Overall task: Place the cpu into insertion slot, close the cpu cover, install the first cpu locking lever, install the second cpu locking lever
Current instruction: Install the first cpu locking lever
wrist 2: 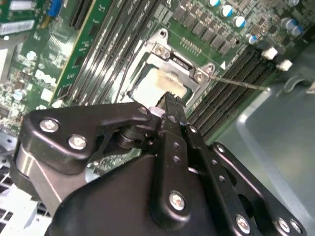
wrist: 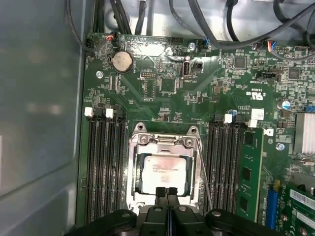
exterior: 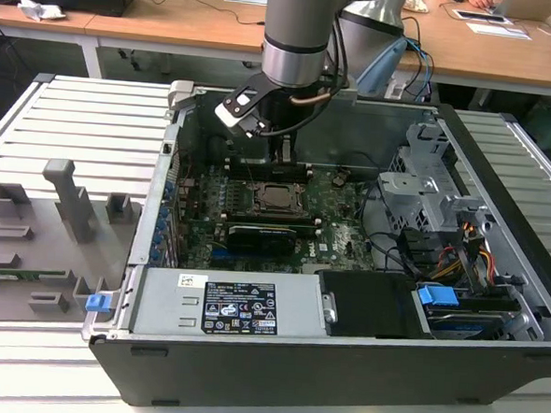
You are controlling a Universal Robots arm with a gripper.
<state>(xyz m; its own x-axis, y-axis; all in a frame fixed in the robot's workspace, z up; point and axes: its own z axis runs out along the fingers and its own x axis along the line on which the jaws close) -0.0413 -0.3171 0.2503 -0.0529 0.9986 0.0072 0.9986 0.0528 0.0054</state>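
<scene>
One claw (wrist: 166,192), tips together, at edge of cpu cover (wrist: 162,143)

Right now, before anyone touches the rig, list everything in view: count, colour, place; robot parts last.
table: one, pale grey, under everything.
computer case: one, dark, open on the table.
fixture tray: one, grey, on the table at the exterior view's left.
motherboard: one, green, inside the computer case.
cpu cover: one, silvery, lying flat on the motherboard.
cpu: one, silvery, inside the cpu cover's window.
locking levers: two, thin metal, one sticking out beside the cpu cover, one along its opposite side.
memory slots: several, black, either side of the cpu.
expansion card: one, black, on the motherboard.
arm: one, grey, reaching down into the computer case.
gripper: one, black, shut, tips at the cpu cover's edge.
</scene>
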